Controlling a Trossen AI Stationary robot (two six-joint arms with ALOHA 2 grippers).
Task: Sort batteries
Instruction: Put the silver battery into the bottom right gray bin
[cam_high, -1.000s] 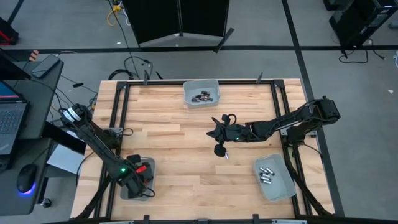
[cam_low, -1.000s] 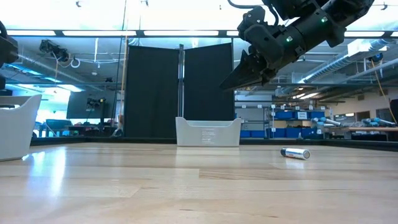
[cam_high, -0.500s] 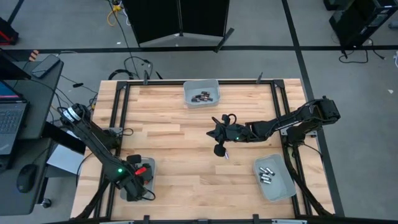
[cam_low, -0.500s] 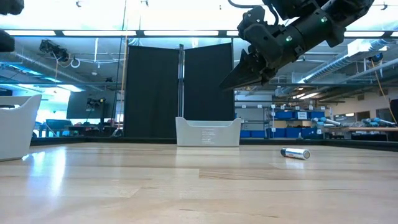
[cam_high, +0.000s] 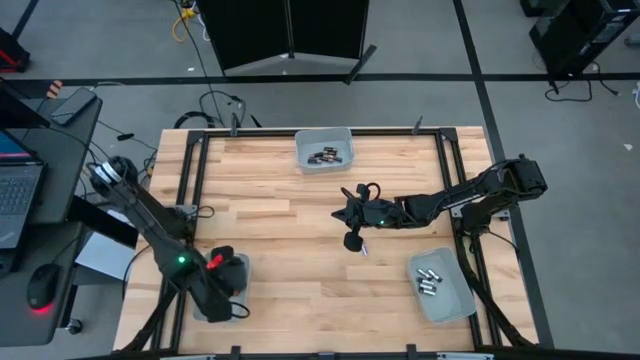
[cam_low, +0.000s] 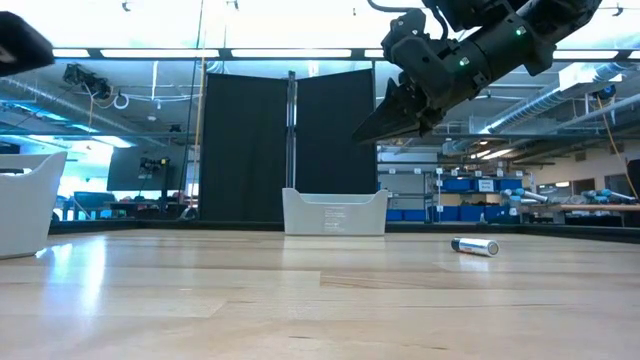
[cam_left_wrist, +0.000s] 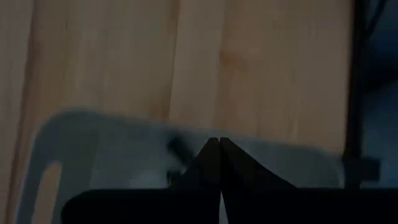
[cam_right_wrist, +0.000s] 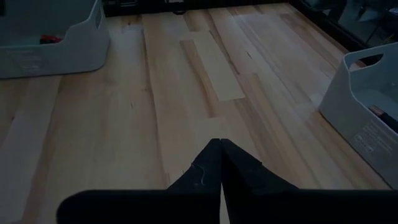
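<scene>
Our two grippers hang pressed shut, holding nothing.
From above, our left gripper (cam_high: 232, 285) is over the 7 o'clock tray (cam_high: 238, 264), our right gripper (cam_high: 351, 241) mid-table beside a stray battery (cam_high: 364, 248). Low down, that battery (cam_low: 474, 246) lies on the wood.

Both arms are dark, nearly black, built of jointed tubular links. The left arm (cam_high: 150, 215) carries a pale ring near its base and a small green light midway along. The right arm (cam_high: 455, 195) has a bulky dark shoulder block, loose black cable looped near its wrist, and a green light there too. The right gripper (cam_low: 385, 118) ends in two black wedge-shaped fingers tapering to a point. The left gripper (cam_left_wrist: 219, 163) has the same black pointed fingers.
</scene>
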